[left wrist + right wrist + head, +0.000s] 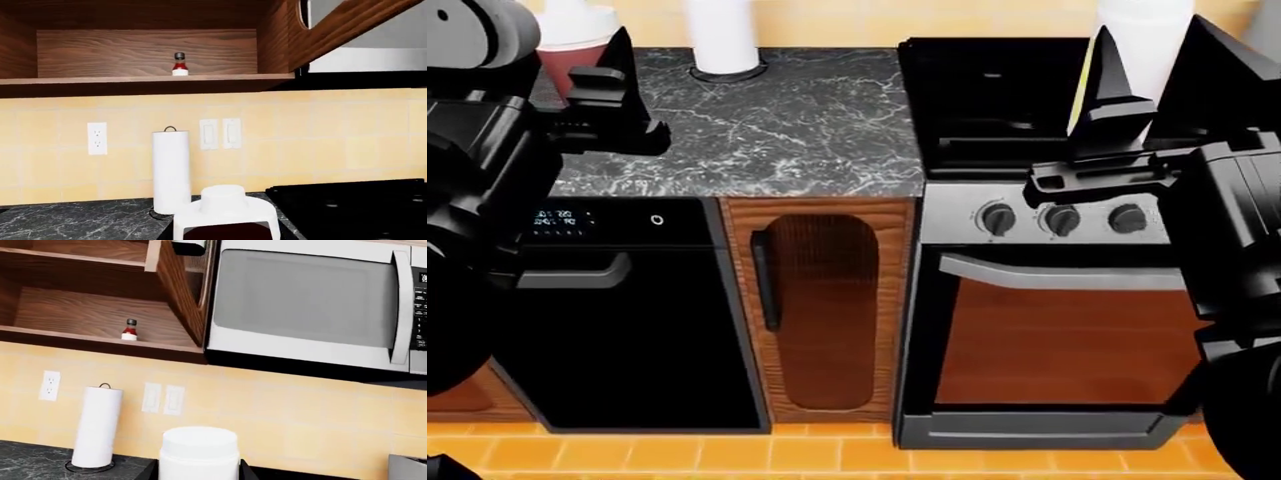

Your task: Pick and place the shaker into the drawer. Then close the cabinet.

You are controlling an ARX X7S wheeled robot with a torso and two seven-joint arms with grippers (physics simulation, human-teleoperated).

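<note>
A small red-and-white shaker with a black cap (179, 64) (129, 330) stands upright on the bottom shelf of an open wooden wall cabinet (133, 79) (80, 337). The cabinet's door (181, 290) is swung out beside the microwave. The drawer is out of view. My left gripper (567, 75) is raised over the counter's left end, far below the shaker, and is closed around a container. My right gripper (1161, 75) (199, 471) is raised over the stove with its fingers spread wide. A white jar (199, 450) shows between them.
A white and dark red container is held in the left gripper. A paper towel roll (171, 170) stands on the marble counter (787, 130). Below are a dishwasher (627, 310), a narrow wooden door (817, 300) and the oven (1054, 330). A microwave (307, 305) hangs at the right.
</note>
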